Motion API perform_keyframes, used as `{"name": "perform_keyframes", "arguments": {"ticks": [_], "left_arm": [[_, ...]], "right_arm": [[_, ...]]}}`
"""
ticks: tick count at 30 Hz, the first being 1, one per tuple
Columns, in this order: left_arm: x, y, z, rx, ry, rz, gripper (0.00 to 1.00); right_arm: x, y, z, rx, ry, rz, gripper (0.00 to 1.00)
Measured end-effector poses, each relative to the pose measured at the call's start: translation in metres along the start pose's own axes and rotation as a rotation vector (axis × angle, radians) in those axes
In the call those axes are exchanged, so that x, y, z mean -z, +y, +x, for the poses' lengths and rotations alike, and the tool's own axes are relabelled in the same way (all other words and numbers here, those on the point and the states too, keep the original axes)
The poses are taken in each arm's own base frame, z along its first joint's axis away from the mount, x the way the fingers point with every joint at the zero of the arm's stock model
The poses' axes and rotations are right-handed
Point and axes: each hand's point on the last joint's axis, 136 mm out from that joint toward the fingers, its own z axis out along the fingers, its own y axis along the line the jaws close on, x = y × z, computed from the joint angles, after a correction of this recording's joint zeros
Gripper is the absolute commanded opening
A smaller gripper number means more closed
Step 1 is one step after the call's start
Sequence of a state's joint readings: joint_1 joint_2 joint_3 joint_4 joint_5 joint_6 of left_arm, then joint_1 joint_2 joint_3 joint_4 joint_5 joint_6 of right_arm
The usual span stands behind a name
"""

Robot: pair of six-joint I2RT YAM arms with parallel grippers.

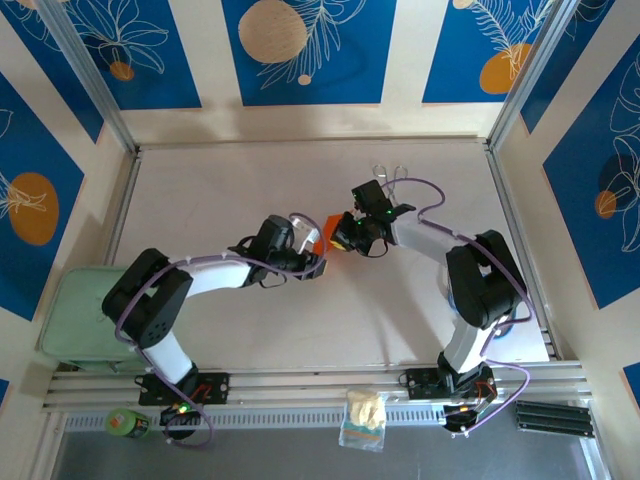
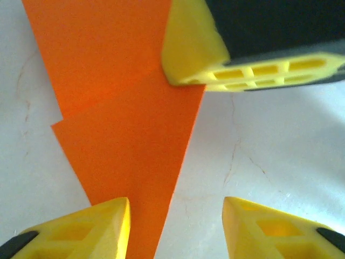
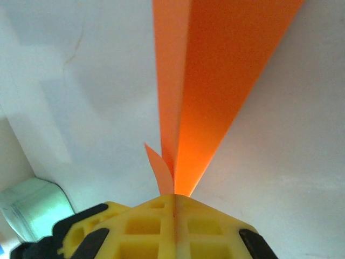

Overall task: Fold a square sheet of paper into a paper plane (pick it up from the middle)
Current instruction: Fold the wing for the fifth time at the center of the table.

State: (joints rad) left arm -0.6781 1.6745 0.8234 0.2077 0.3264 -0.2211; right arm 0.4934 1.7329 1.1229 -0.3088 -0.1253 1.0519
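The square sheet of paper (image 1: 329, 226) is bright orange and folded into a narrow, pointed, layered shape at the middle of the table. My right gripper (image 3: 175, 198) is shut on its narrow end, and the folded layers (image 3: 215, 81) stand up away from the fingers. My left gripper (image 2: 176, 226) is open just left of it. The paper (image 2: 124, 135) runs down past its left finger (image 2: 102, 229), and bare table shows between the two fingers. The right gripper's yellow fingertips (image 2: 242, 65) pinch the paper's narrow end. From above, the two grippers (image 1: 318, 256) (image 1: 342, 238) meet tip to tip.
Metal scissors (image 1: 388, 178) lie at the far side of the white table (image 1: 220, 190). A pale green box (image 1: 75, 310) sits off the left edge beside the left arm. A small bag (image 1: 364, 420) and a green can (image 1: 127, 423) rest on the near rail.
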Motion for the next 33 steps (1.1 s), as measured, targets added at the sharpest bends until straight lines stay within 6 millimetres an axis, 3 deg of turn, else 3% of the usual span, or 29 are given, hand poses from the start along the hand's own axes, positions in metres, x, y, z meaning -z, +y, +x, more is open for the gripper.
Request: {"name": "perform_keyframes", "arguments": {"ticks": [6,12,26,33], "left_arm": [[-0.005,-0.006,0.004,-0.171,-0.004,-0.038,0.51],[-0.013,0.001,0.005,-0.26,-0.009,-0.072,0.45],[-0.021,0.005,0.004,-0.316,-0.023,-0.08,0.29],[-0.026,0.008,0.009,-0.313,-0.014,-0.081,0.21]], "right_arm": [[0.001,-0.009,0.004,-0.081,-0.001,0.036,0.0],[0.001,-0.013,0.006,-0.12,0.007,0.051,0.0],[0.001,-0.012,0.011,-0.139,0.03,0.048,0.02],[-0.002,-0.015,0.013,-0.145,0.047,0.054,0.08]]}}
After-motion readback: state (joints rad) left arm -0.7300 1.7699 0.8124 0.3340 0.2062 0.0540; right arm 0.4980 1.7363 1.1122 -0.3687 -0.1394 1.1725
